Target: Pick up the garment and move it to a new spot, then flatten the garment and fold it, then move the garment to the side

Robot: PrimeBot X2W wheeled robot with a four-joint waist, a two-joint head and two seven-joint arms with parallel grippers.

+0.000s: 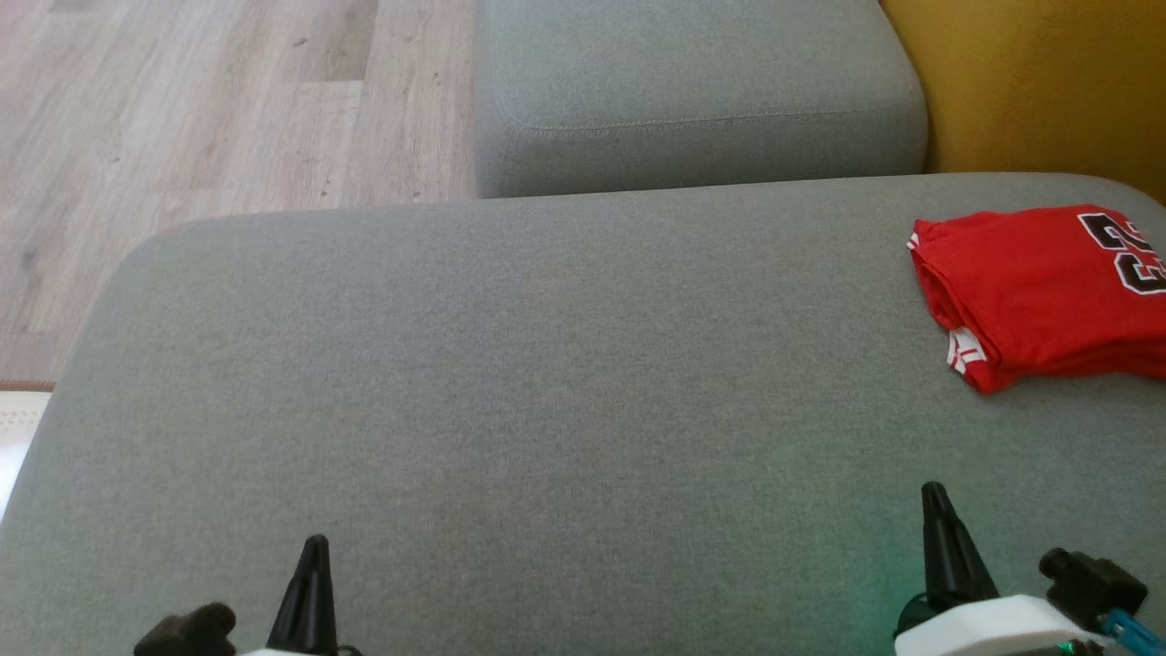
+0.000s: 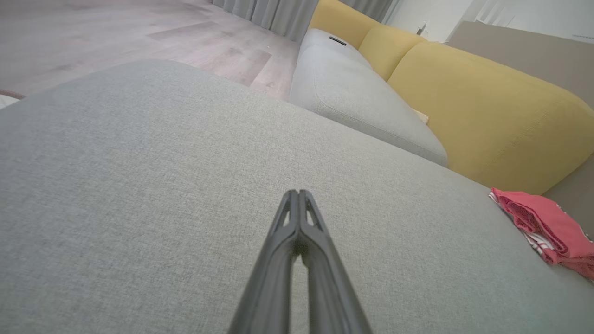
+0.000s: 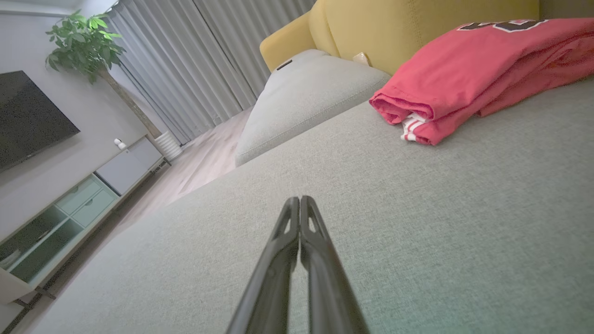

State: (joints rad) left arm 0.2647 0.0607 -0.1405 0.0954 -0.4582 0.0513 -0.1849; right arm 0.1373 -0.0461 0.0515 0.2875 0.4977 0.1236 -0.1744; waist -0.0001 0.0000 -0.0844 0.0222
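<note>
Red jersey lies folded on the grey seat, at its far right corner, just beside the yellow backrest. It is folded in several layers, w/ the white-and-red striped trim showing at the near left corner of the bundle. On top there are black numerals w/ white outline, cut by the frame edge, so I cannot read them for sure. From the R wrist the jersey is ahead and to the right, from the L wrist far to the right.

L gripper is at the near edge of the seat, left side, jaws together and holding nothing. R gripper is at the near edge, right side, also pressed together and empty, well apart from the jersey.
</note>
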